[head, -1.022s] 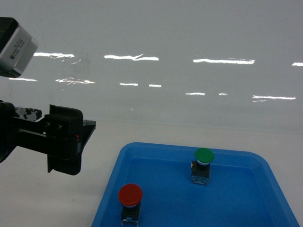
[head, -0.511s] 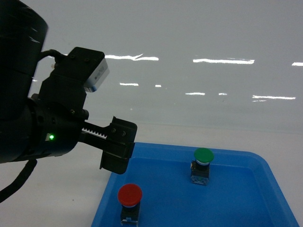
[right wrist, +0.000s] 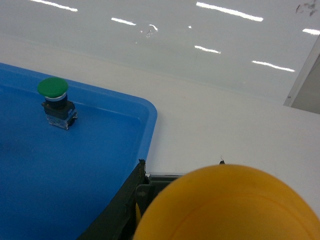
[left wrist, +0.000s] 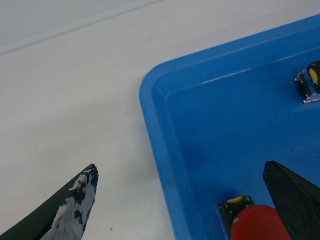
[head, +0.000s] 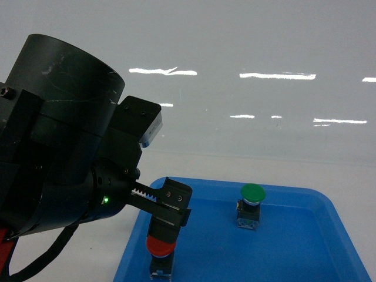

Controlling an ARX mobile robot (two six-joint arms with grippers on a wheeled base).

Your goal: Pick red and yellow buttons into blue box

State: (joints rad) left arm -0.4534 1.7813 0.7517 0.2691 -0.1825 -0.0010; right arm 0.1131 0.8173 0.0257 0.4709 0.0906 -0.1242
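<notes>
Swinging in from the left since earlier, left pincer (head: 167, 220) hangs spread over red button (head: 160, 249); only the right wrist view shows yellow button (right wrist: 225, 205), right pincer's state unclear.

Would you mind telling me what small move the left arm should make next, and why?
Probably shift the left gripper slightly toward the red button, then lower. In the left wrist view its jaws are open, and the button sits hard against one finger rather than centred; the other finger hangs outside the shallow blue tray, so the rim lies between them.
</notes>
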